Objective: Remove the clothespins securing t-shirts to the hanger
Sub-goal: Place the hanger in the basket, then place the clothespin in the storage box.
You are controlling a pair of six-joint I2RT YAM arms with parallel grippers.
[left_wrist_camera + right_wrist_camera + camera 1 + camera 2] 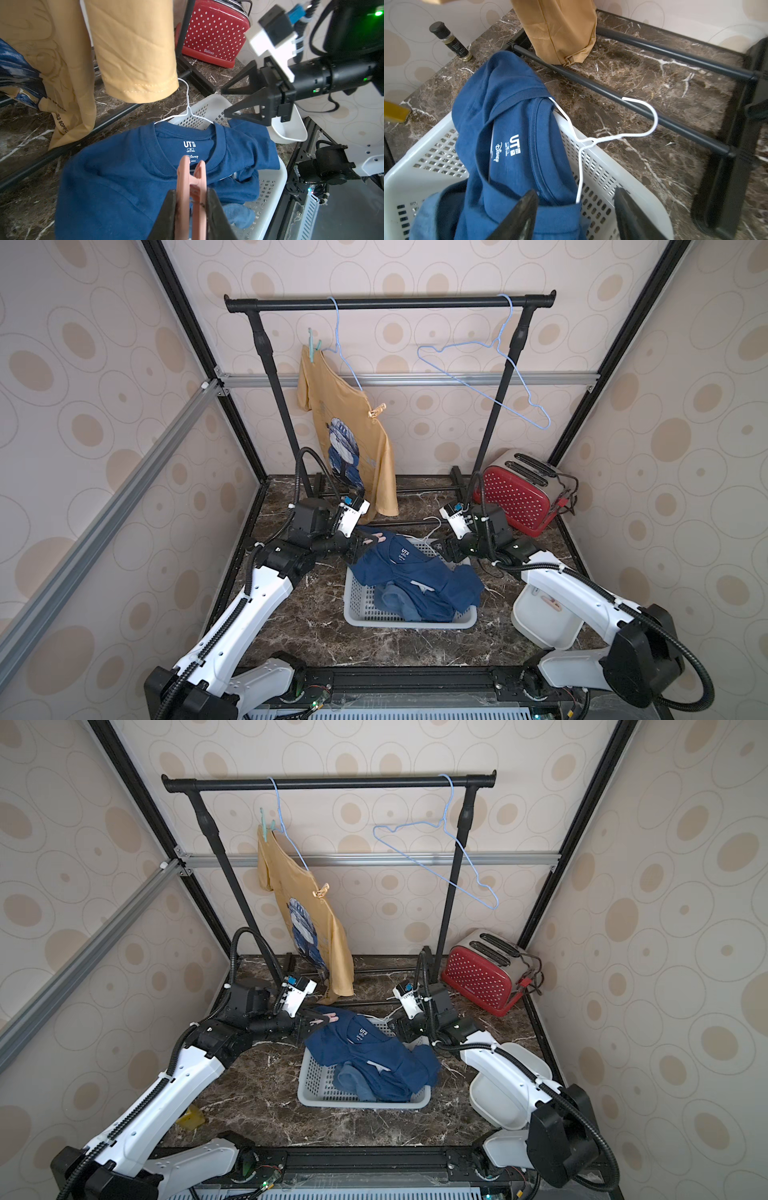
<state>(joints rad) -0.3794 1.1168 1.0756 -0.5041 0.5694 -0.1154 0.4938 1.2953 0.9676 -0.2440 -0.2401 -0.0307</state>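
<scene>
Left gripper (192,193): black fingers clenched on the pink clothespin (192,182), a smooth plastic spring clip held over the navy t-shirt's collar. Whether its tips touch the cloth cannot be told.
Right gripper (225,101): two black triangular fingers spread apart, nothing between them, beside the far right corner of the basket.
T-shirts (three): the navy t-shirt (399,560), ribbed at the collar, is draped over the basket on a white wire hanger (591,139). A lighter blue t-shirt (395,601) lies crumpled beneath it. A mustard t-shirt (357,435) with a blue print hangs far left.
Clothespins (three clearly seen): the pink one in the left grip, plus a teal clothespin (312,346) and a tan clothespin (377,410) on the mustard t-shirt's shoulders.
Blue wire hangers (two): left hanger (343,352) carries the mustard t-shirt; right hanger (490,381) is bare. Both hook the black tubular rack (390,303).
Basket (361,616): white perforated plastic, rectangular, near centre on the brown veined marble tabletop (316,626).
Toaster (515,497): red with white dots, far right.
</scene>
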